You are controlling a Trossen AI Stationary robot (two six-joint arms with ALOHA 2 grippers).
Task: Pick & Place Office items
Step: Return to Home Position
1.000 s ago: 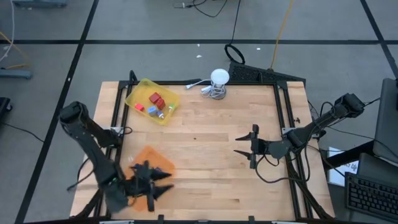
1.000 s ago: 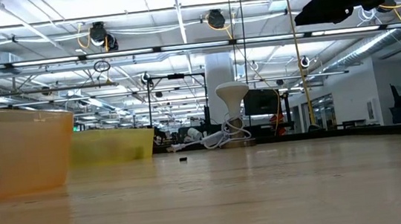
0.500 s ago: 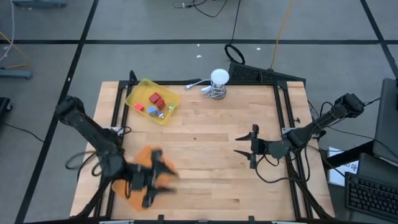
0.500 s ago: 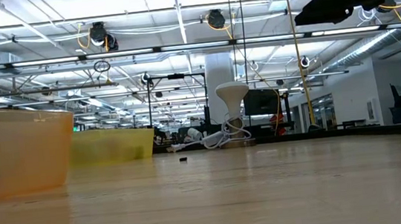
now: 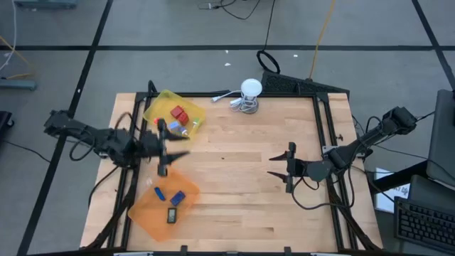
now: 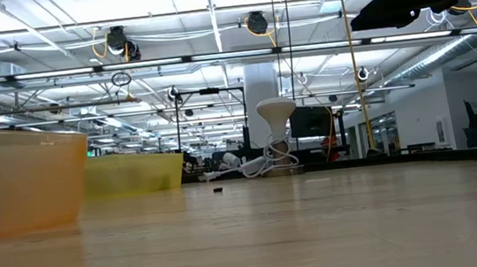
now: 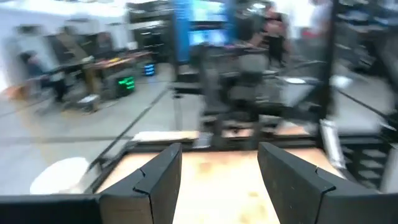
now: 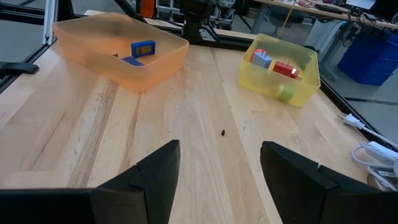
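Note:
The office items lie in two trays. In the orange tray point(image 5: 146, 217), near the table's near left corner, are two blue pieces point(image 5: 176, 197) and a dark one point(image 5: 171, 216). The yellow tray point(image 5: 158, 107) at the far left holds red pieces point(image 5: 178, 114), a blue one and a green one. My left gripper point(image 5: 170, 151) hovers open between the two trays and points level toward the table's right, nothing between its fingers point(image 7: 219, 152). My right gripper point(image 5: 286, 168) hangs open over the right half of the table, also holding nothing point(image 8: 219, 149).
A white round object with a coiled cable point(image 5: 249, 92) stands at the far edge. A tiny dark speck point(image 8: 222, 132) lies on the bare wood between the trays and my right gripper. The middle of the table is open wood.
My left gripper has risen from over the orange tray and swung toward the far edge, toward the yellow tray, rolling about its own axis; its fingers stay open. The orange tray, before partly hidden by the arm, now shows whole. My right arm has kept still.

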